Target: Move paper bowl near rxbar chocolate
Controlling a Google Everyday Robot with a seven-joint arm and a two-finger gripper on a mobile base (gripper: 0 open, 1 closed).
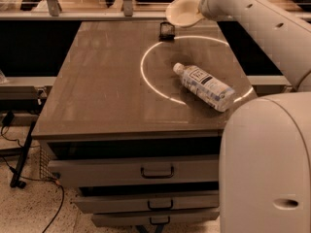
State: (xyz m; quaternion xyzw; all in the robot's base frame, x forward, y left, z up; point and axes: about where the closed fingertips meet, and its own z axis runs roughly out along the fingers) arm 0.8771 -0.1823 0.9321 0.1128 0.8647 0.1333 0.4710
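Note:
The paper bowl [182, 11] is off-white and hangs tilted in the air over the table's far edge, just above and to the right of the rxbar chocolate [166, 30]. The bar is a small dark rectangle lying flat near the far edge. My gripper [201, 8] is at the bowl's right rim, at the end of the white arm that reaches in from the upper right, and it holds the bowl by that rim.
A clear water bottle [204, 84] with a white label lies on its side right of the middle of the brown table [97, 91]. A bright ring of light runs around it. Drawers are below the front edge. My white body [265, 164] fills the lower right.

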